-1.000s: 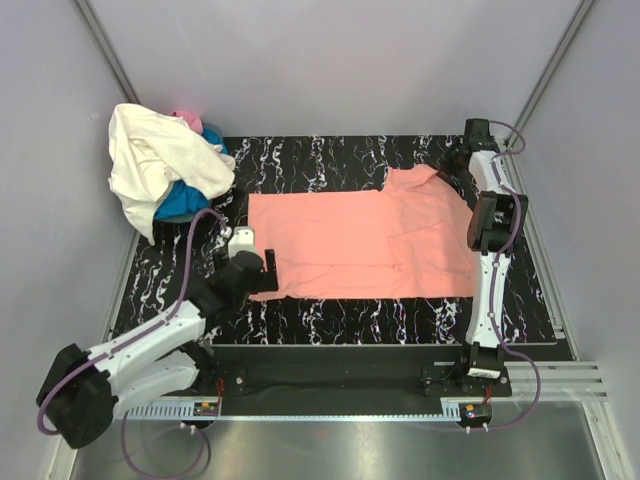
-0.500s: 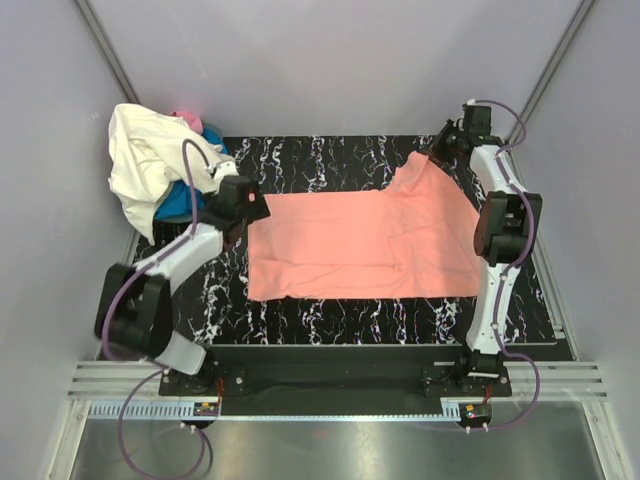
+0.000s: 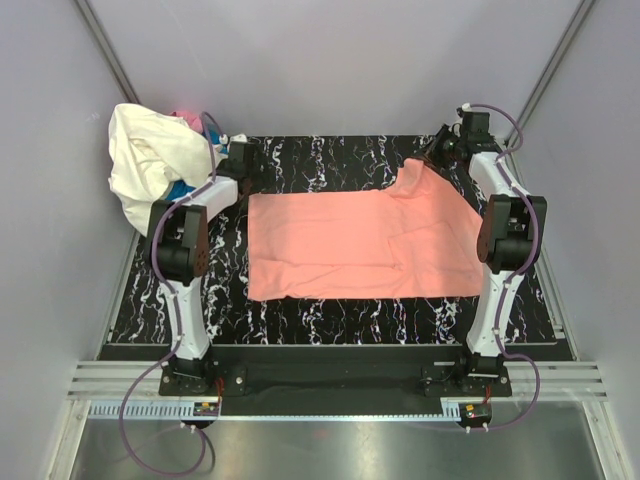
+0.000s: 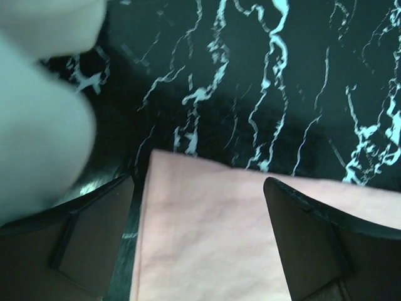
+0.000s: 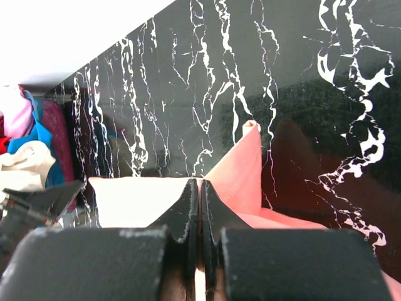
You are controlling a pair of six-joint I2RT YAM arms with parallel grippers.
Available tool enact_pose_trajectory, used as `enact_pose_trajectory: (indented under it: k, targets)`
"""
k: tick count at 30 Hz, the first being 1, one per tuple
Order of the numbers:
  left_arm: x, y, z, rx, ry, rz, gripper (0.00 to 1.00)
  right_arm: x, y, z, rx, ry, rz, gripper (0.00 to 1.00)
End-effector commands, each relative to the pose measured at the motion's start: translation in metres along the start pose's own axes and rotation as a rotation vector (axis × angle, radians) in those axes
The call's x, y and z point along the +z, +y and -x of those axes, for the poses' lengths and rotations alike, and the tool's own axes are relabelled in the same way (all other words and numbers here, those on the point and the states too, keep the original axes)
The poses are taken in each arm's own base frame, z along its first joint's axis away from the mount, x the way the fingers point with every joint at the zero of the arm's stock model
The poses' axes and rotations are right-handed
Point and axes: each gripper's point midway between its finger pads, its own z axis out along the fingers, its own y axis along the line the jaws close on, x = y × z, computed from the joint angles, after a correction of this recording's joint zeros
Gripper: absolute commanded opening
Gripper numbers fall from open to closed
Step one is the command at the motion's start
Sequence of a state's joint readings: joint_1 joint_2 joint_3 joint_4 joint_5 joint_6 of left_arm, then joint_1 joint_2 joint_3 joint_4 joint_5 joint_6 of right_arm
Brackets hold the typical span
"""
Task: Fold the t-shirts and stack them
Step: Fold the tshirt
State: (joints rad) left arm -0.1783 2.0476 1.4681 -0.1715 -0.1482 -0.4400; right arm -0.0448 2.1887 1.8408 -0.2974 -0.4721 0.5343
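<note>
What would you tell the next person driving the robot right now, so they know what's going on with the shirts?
Left gripper: open, over the far-left corner of the salmon-pink shirt, not gripping it.
Right gripper: shut on that shirt's far-right corner, lifted slightly.
The salmon-pink shirt lies spread on the table. The cream-white shirt, blue shirt and hot pink shirt are heaped at the far left.
Done: nothing folded or stacked.
Left: fold each shirt, then stack.

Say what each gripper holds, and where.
Right gripper pinches the salmon shirt at its far right corner; left gripper, open over the far left corner, holds nothing.
</note>
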Motion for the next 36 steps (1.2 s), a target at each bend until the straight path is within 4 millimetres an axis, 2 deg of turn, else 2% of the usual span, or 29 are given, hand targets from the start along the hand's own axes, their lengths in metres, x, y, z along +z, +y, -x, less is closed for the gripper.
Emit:
enact_pose_trajectory:
  k: [1, 2, 9, 12, 14, 15, 24, 31, 36]
  targets:
    - [0.013, -0.003, 0.008, 0.015, 0.023, -0.011, 0.92, -0.024, 0.038, 0.018, -0.080, -0.057, 0.102, 0.00]
    - [0.015, -0.002, 0.011, 0.017, 0.021, 0.002, 0.91, -0.023, 0.037, 0.018, -0.083, -0.055, 0.101, 0.00]
    - [0.020, 0.018, -0.002, 0.001, 0.067, 0.124, 0.90, -0.019, 0.032, 0.015, -0.090, -0.042, 0.101, 0.00]
    - [0.025, 0.020, -0.006, -0.002, 0.089, 0.146, 0.89, -0.018, 0.032, 0.014, -0.091, -0.037, 0.103, 0.00]
    - [0.027, 0.018, -0.003, -0.002, 0.091, 0.150, 0.88, -0.018, 0.032, 0.014, -0.091, -0.038, 0.102, 0.00]
    - [0.030, 0.017, -0.009, -0.002, 0.111, 0.146, 0.83, -0.018, 0.030, 0.014, -0.089, -0.036, 0.099, 0.00]
    - [0.040, 0.009, -0.030, -0.020, 0.154, 0.112, 0.72, -0.017, 0.023, 0.014, -0.082, -0.030, 0.092, 0.00]
    - [0.041, 0.007, -0.028, -0.018, 0.149, 0.107, 0.44, -0.013, 0.017, 0.013, -0.077, -0.004, 0.112, 0.00]
    - [0.041, 0.005, -0.026, -0.014, 0.142, 0.096, 0.12, -0.008, 0.015, 0.010, -0.104, 0.019, 0.137, 0.00]
